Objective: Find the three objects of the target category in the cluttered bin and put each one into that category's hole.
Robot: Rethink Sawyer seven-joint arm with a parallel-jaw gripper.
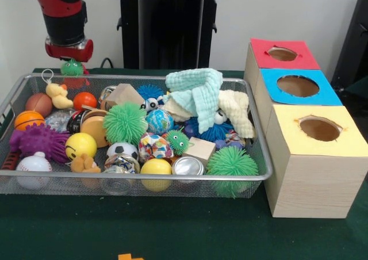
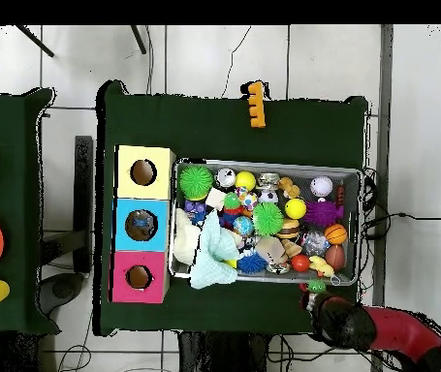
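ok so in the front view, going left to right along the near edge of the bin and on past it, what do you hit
baseball → yellow smiley ball → plain yellow ball → silver can → green spiky ball → yellow-topped box

Mesh bin of toys on green table.
Yellow, blue and pink hole boxes touch one end; red arm at opposite corner; orange piece lies apart.

Bin packed edge to edge — draped cloths cover the back corner by the boxes; holes stand open above
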